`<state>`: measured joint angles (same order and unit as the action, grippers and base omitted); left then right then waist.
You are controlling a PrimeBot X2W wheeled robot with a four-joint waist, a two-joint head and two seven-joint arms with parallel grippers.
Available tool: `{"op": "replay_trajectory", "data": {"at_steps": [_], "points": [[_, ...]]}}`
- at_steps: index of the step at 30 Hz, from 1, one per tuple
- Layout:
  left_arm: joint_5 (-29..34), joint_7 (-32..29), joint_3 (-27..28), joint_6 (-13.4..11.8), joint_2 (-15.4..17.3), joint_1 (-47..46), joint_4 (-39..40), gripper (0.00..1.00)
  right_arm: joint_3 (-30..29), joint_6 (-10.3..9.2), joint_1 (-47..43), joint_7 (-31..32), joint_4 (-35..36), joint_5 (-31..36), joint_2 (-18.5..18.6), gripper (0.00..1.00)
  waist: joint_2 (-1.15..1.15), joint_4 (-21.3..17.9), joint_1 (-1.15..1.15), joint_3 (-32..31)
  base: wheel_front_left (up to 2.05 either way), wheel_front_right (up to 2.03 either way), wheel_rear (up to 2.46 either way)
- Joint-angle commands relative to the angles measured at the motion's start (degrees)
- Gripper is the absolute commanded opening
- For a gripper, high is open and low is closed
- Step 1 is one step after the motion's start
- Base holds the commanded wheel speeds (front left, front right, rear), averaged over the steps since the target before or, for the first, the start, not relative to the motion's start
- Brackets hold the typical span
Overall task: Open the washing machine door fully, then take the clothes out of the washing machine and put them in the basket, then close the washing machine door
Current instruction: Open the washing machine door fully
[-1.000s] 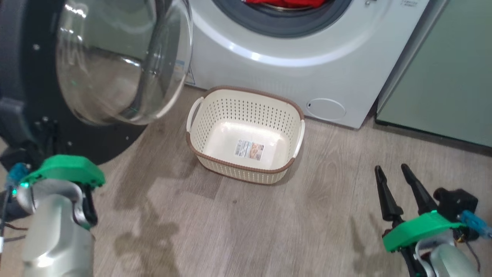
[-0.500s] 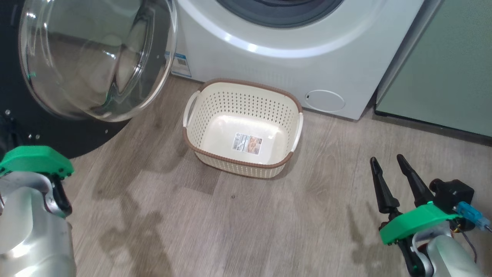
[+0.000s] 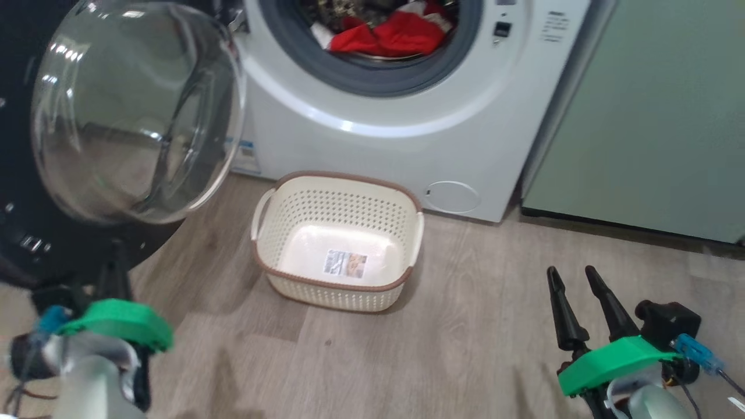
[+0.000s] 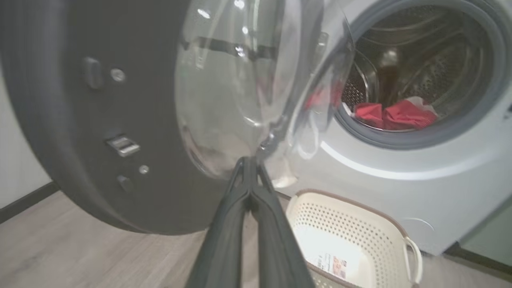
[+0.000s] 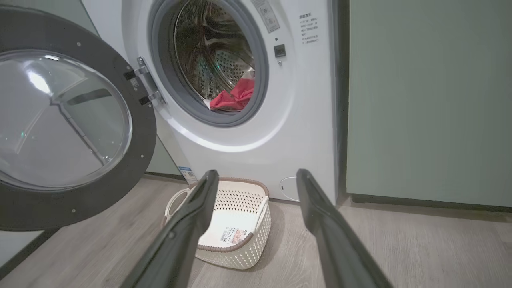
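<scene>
Conceivably the left gripper (image 4: 249, 162), fingers pressed together close by the washing machine door (image 4: 224, 92), could bump it swinging toward the clothes (image 3: 396, 36), while the right gripper (image 3: 570, 272) hangs spread, empty.

There is one washing machine (image 3: 378, 145), with one round door (image 3: 134, 110) on two hinges (image 5: 134, 74), one small round flap (image 3: 452, 196) and one blue-white sticker (image 3: 247, 152). There is one basket (image 3: 340, 177), with two white handles (image 3: 262, 212) and one label (image 3: 346, 263) in its base. Inside the machine lies one heap of clothes (image 3: 396, 38), red with a little white; the number of pieces cannot be told. Two grippers show, the left gripper (image 4: 249, 164) and the right gripper (image 3: 570, 270), each with two fingers (image 5: 188, 224).
</scene>
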<state>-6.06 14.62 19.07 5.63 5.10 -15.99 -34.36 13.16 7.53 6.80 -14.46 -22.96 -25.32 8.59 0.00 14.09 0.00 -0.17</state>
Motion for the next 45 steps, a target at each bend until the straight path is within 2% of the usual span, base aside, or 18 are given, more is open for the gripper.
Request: {"op": "replay_trajectory", "data": {"at_steps": [1, 11, 13, 14, 15, 28, 35, 45], "points": [[0.52, 0.38, -0.98, 0.94, 0.56, -0.81, 2.95, 0.00, 0.46, -0.04, 0.84, -0.54, 1.76, -0.53, -0.25, 1.00, 0.00, -2.21, 0.00, -1.42, 0.00, 0.00, 0.00], [-2.71, 0.38, -7.04, 1.83, -0.44, 4.61, 6.73, 0.00, -1.02, -0.04, -0.41, -0.54, 2.79, 0.56, -0.99, 1.00, 0.00, -8.83, 0.00, -3.01, 0.00, 0.00, 0.00], [-3.20, 0.38, -8.04, 1.83, -0.55, 5.28, 7.92, 0.45, -1.49, -0.04, -0.77, -0.54, 3.13, 0.84, -0.94, 1.00, 0.00, -9.96, 0.00, -3.17, 0.00, 0.00, 0.00], [-3.27, 0.38, -8.31, 1.84, -0.52, 5.59, 8.44, 0.76, -1.71, -0.04, -0.94, -0.54, 3.29, 0.97, -0.91, 1.00, 0.00, -10.49, 0.00, -3.27, 0.00, 0.00, 0.00], [-3.35, 0.38, -8.60, 1.84, -0.51, 5.88, 8.94, 1.00, -1.96, -0.04, -1.14, -0.54, 3.43, 1.08, -0.86, 1.00, 0.00, -10.99, 0.00, -3.38, 0.00, 0.00, 0.00], [-1.89, 0.38, -10.46, 1.85, -0.57, 9.61, 11.38, 1.00, -4.86, -0.04, -3.07, -0.54, 4.76, 2.04, -0.38, 1.00, 0.00, -14.94, 0.00, -4.55, 0.00, 0.00, 0.00], [-1.38, 0.38, -11.82, 1.85, -0.18, 9.81, 11.74, 1.00, -5.81, -0.04, -3.45, -0.54, 4.73, 2.02, -0.59, 1.00, 0.00, -15.04, 0.00, -4.85, 0.00, 0.00, 0.00], [-0.74, 0.38, -10.65, 1.85, -0.76, 9.68, 12.21, 1.00, -6.13, -0.04, -3.62, -0.54, 4.67, 1.99, -0.96, 1.00, 0.00, -14.74, 0.00, -4.98, 0.00, 0.00, 0.00]]}}
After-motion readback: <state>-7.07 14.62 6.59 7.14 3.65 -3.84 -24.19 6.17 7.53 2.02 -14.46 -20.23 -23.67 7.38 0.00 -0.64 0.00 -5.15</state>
